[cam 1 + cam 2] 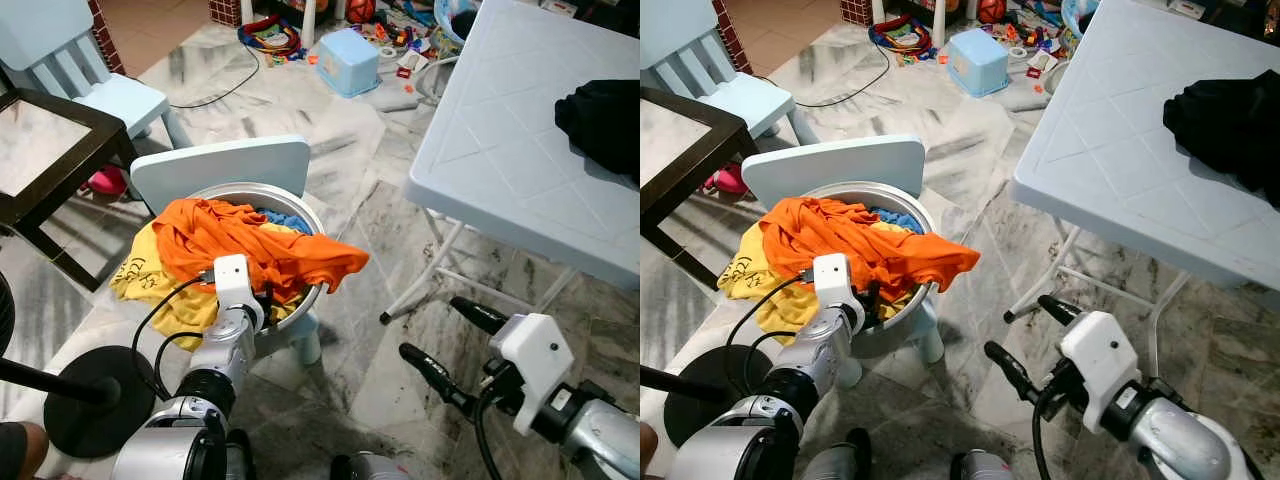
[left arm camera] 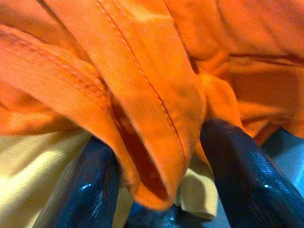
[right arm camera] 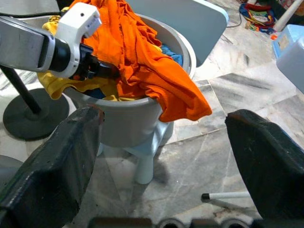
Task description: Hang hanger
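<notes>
At centre left of the head view, the left gripper [image 2: 156, 199] is open around a fold of the orange cotton shirt [image 1: 250, 245] in the round grey laundry basin [image 3: 137, 118]. The right gripper [image 1: 455, 345] is hovering at lower right, jaws spread. No hanger is discernible. Risk: tangled garments lifting together, tipping the basin.

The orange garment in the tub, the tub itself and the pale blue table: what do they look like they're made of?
The orange garment looks like soft knit fabric, probably cotton jersey: matte, creased, with stitched hems showing between the left gripper fingers. The tub seems to be smooth grey plastic with a thin rolled rim, though painted metal is possible. The table looks like moulded plastic, with grooved lines pressed into its top, on thin white metal-looking legs.
</notes>
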{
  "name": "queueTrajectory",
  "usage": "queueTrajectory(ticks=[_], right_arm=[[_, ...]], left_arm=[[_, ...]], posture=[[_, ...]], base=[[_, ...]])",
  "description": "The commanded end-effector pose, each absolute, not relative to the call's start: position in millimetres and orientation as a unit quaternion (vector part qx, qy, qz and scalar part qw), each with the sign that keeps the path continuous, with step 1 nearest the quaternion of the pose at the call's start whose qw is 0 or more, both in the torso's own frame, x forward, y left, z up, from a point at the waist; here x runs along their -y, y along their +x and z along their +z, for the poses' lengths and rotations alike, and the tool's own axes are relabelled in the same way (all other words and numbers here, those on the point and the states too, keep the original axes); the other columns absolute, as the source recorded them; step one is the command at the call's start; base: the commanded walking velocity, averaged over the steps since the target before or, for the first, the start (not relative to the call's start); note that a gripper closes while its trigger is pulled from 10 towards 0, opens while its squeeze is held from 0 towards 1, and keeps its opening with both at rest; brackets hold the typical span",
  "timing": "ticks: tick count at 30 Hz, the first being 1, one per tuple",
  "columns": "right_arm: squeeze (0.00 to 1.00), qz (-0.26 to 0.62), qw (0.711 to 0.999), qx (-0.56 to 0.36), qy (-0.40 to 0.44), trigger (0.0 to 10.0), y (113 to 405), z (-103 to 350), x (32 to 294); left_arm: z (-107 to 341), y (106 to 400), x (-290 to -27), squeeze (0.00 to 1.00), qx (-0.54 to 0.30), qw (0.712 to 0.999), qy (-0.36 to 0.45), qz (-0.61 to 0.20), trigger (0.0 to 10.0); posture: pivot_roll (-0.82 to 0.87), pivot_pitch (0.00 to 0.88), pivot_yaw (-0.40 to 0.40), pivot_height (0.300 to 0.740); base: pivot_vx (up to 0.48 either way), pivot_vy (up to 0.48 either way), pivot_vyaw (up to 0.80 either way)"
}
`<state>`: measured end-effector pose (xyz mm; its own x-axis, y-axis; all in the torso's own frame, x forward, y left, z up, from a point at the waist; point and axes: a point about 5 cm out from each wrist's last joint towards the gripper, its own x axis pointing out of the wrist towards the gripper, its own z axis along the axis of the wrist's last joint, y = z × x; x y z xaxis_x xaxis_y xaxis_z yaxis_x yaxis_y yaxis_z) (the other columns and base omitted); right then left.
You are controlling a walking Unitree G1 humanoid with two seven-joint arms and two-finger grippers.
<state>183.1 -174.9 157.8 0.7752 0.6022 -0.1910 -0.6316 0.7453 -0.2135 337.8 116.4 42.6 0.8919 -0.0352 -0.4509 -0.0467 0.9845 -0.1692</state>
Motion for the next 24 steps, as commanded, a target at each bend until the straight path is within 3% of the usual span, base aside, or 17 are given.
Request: queueTrajectory(ticks=[1, 2, 12, 13, 14, 20, 21, 22, 23, 24], right_arm=[[0.00, 0.338, 0.929, -0.058, -0.140, 10.0, 184, 156, 174], [0.00, 0.340, 0.928, -0.057, -0.141, 10.0, 185, 155, 174], [0.00, 0.352, 0.923, -0.045, -0.150, 10.0, 192, 152, 167], [0.00, 0.352, 0.923, -0.044, -0.151, 10.0, 192, 152, 167], [0.00, 0.352, 0.922, -0.043, -0.152, 10.0, 193, 152, 167], [0.00, 0.352, 0.922, -0.040, -0.156, 10.0, 193, 151, 167], [0.00, 0.352, 0.922, -0.040, -0.157, 10.0, 192, 150, 167], [0.00, 0.353, 0.921, -0.040, -0.158, 10.0, 192, 150, 166], [0.00, 0.354, 0.921, -0.039, -0.160, 10.0, 192, 149, 166], [0.00, 0.355, 0.920, -0.039, -0.161, 10.0, 192, 149, 166]], left_arm=[[38, 333, -105, 0.00, -0.246, 0.965, -0.085, -0.016, 10.0], [37, 332, -103, 1.00, -0.244, 0.965, -0.091, -0.016, 10.0], [35, 331, -108, 1.00, -0.244, 0.967, -0.075, 0.000, 10.0], [36, 332, -109, 0.44, -0.243, 0.967, -0.076, -0.001, 10.0], [37, 333, -111, 0.00, -0.242, 0.967, -0.076, -0.001, 10.0], [42, 337, -116, 0.00, -0.228, 0.972, -0.063, 0.001, 10.0], [43, 338, -116, 0.00, -0.223, 0.973, -0.062, 0.001, 8.6], [44, 338, -116, 0.00, -0.220, 0.974, -0.060, 0.000, 4.6], [44, 338, -115, 0.00, -0.219, 0.974, -0.060, -0.003, 3.0], [44, 338, -115, 0.00, -0.220, 0.973, -0.064, -0.003, 0.0]], posture=[[-0.26, 0.212, -0.103, 0.740], [-0.25, 0.210, -0.104, 0.740], [-0.24, 0.201, -0.098, 0.740], [-0.25, 0.199, -0.096, 0.740], [-0.25, 0.199, -0.096, 0.740], [-0.25, 0.192, -0.092, 0.740], [-0.25, 0.192, -0.092, 0.740], [-0.25, 0.192, -0.092, 0.740], [-0.25, 0.190, -0.092, 0.740], [-0.25, 0.188, -0.094, 0.740]], base=[[0.000, 0.000, 0.00], [0.000, 0.000, 0.00], [0.000, 0.000, 0.00], [0.000, 0.000, 0.00], [0.000, 0.000, 0.00], [0.000, 0.000, 0.00], [0.000, 0.000, 0.00], [0.000, 0.000, 0.00], [0.000, 0.000, 0.00], [0.000, 0.000, 0.00]])
